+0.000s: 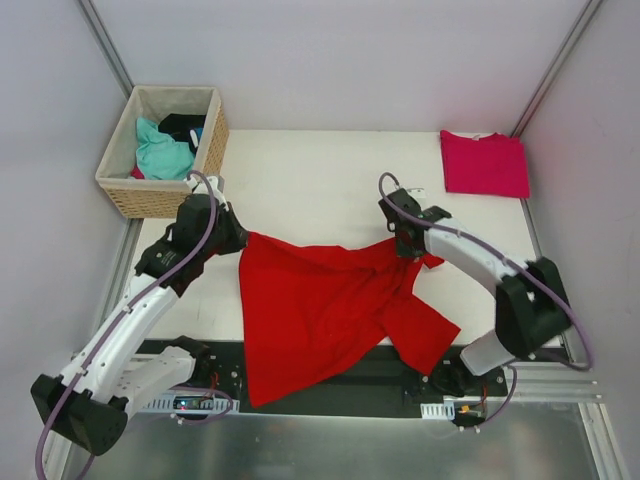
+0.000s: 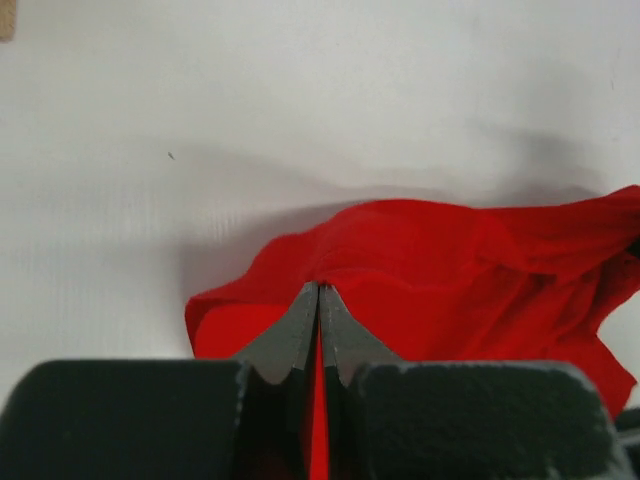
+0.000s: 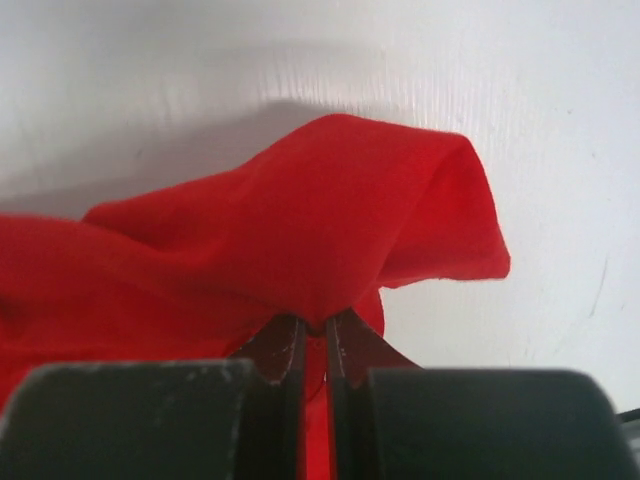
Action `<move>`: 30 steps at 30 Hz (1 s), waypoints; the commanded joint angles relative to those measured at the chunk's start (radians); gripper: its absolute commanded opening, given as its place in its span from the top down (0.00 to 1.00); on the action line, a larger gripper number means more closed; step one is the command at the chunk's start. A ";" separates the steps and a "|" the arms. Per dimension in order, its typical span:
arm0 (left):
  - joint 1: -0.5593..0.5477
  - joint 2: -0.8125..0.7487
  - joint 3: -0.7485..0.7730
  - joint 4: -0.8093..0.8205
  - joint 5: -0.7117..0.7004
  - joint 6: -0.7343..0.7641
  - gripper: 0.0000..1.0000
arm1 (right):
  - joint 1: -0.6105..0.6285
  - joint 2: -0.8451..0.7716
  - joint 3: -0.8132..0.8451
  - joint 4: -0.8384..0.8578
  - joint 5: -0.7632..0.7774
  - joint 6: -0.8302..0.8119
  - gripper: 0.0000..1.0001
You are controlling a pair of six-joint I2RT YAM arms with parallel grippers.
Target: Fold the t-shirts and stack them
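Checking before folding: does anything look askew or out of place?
The red t-shirt is bunched and skewed, its lower part hanging off the near edge of the table, while the left fingers and right fingers pinch its far edge.

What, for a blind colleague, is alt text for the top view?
Left claw and right claw each pinch an edge of a red t-shirt draped over the near edge of the table. A folded pink t-shirt lies far right, a wicker basket of clothes far left.

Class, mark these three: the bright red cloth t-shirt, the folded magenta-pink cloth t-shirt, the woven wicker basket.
bright red cloth t-shirt (image 1: 310,310): top external view, middle of the cloth.
magenta-pink cloth t-shirt (image 1: 484,163): top external view, its centre.
woven wicker basket (image 1: 145,198): top external view, near woven wall.
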 commanded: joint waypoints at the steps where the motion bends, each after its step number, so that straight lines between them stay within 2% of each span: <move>1: 0.009 0.066 0.036 0.186 -0.173 -0.018 1.00 | -0.117 0.195 0.196 0.144 0.010 0.038 0.88; 2: 0.009 0.095 0.062 0.187 -0.181 -0.014 1.00 | -0.132 0.219 0.216 0.182 -0.007 0.031 0.70; 3: 0.009 0.104 0.075 0.190 -0.182 -0.009 1.00 | -0.157 0.241 0.238 0.199 -0.039 0.019 0.17; 4: 0.009 0.115 0.082 0.193 -0.184 -0.004 1.00 | -0.163 0.287 0.299 0.205 -0.047 0.008 0.01; 7: 0.011 0.135 0.099 0.195 -0.172 0.002 1.00 | -0.169 0.316 0.388 0.204 -0.062 -0.049 0.04; 13: 0.011 0.133 0.092 0.196 -0.165 0.014 1.00 | -0.162 0.229 0.404 0.178 -0.182 -0.075 0.04; 17: 0.011 0.121 0.099 0.195 -0.184 0.020 1.00 | -0.122 0.178 0.372 0.114 -0.159 -0.071 0.04; 21: 0.011 0.092 0.107 0.173 -0.208 0.009 1.00 | -0.103 0.099 0.257 0.096 -0.165 -0.031 0.04; 25: 0.011 0.075 0.122 0.137 -0.195 -0.015 1.00 | -0.123 0.103 0.178 0.103 -0.079 -0.012 0.03; 30: 0.011 0.090 0.118 0.094 -0.150 -0.056 1.00 | -0.177 0.126 0.123 0.156 -0.124 -0.015 0.01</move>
